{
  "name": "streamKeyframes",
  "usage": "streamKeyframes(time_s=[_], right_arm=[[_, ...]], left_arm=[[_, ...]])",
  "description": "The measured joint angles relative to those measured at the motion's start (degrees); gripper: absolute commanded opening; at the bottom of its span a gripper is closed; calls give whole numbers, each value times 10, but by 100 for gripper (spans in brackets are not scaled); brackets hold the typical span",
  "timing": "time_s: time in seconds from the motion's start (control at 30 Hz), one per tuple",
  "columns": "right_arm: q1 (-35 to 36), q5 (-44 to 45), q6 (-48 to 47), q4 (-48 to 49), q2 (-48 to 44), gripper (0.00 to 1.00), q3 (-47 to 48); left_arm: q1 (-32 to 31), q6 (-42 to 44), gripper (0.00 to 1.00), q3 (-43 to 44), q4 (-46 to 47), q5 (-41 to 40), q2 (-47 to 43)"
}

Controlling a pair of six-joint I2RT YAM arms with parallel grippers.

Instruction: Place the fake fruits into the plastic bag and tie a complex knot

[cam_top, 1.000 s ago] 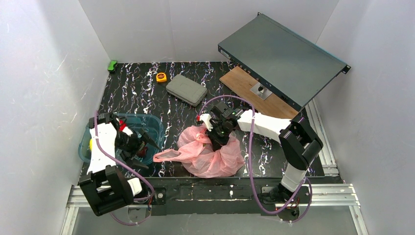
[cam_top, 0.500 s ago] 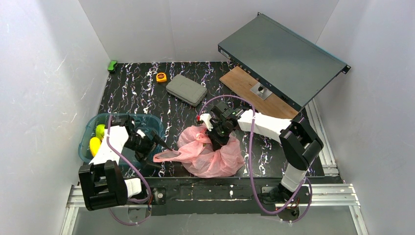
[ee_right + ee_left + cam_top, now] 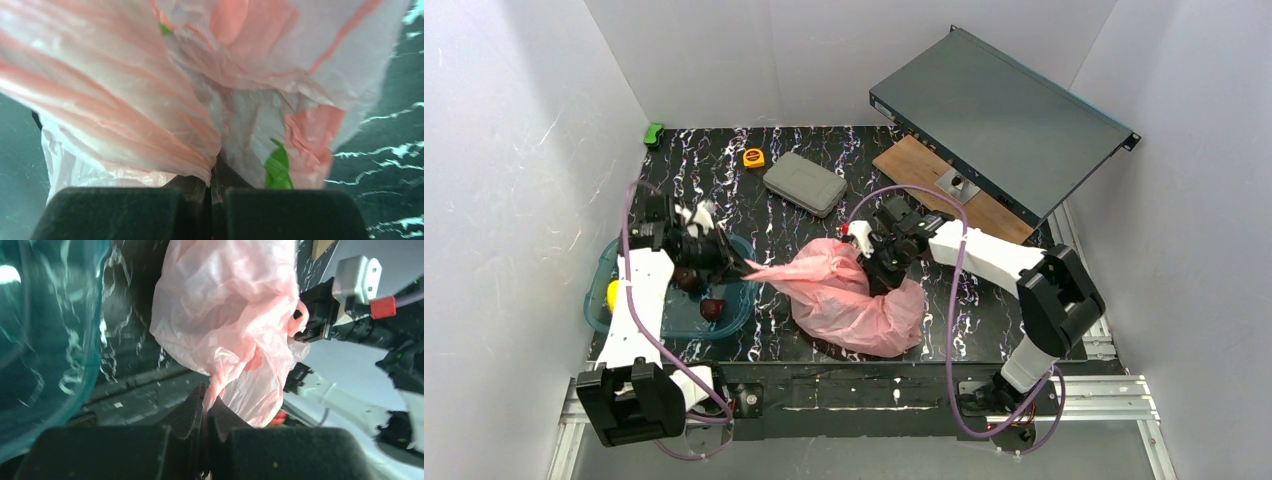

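Note:
The pink plastic bag (image 3: pixel 849 300) lies in the middle of the table, stretched between both grippers. My left gripper (image 3: pixel 744 268) is shut on the bag's left corner beside the teal tub (image 3: pixel 736 300). The thin pink film (image 3: pixel 225 315) runs into the closed left gripper (image 3: pixel 206 402). My right gripper (image 3: pixel 881 272) is shut on the bag's upper right edge, and the bag (image 3: pixel 150 100) fills its view above the closed right gripper (image 3: pixel 214 172). A green leaf (image 3: pixel 279 167) shows through the plastic. A dark maroon fruit (image 3: pixel 712 307) and a yellow one (image 3: pixel 612 295) lie in the tub.
At the back are a yellow tape measure (image 3: pixel 753 157), a grey case (image 3: pixel 804 183) and a green toy (image 3: pixel 654 133). A large grey rack unit (image 3: pixel 999 115) rests tilted over a wooden board (image 3: pixel 914 165) at the back right. White walls enclose the table.
My left gripper moved back, and shut on the bag's left corner, pulling it up. The right arm shifted slightly right with its hold, stretching the bag.

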Motion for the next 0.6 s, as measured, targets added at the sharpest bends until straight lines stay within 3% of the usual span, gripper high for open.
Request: streamKeyframes(time_s=[0.17, 0.3, 0.47, 0.6], right_arm=[[-37, -19, -23, 14, -67, 1, -8], [-66, -25, -57, 16, -111, 1, -11], [-91, -29, -83, 0, -96, 1, -11], [-93, -43, -101, -3, -76, 1, -11]], left_arm=[[-27, 227, 0, 150, -55, -55, 13], [-78, 416, 0, 165, -60, -90, -10], [-179, 687, 0, 52, -26, -102, -150], [-202, 944, 0, -110, -1, -94, -341]])
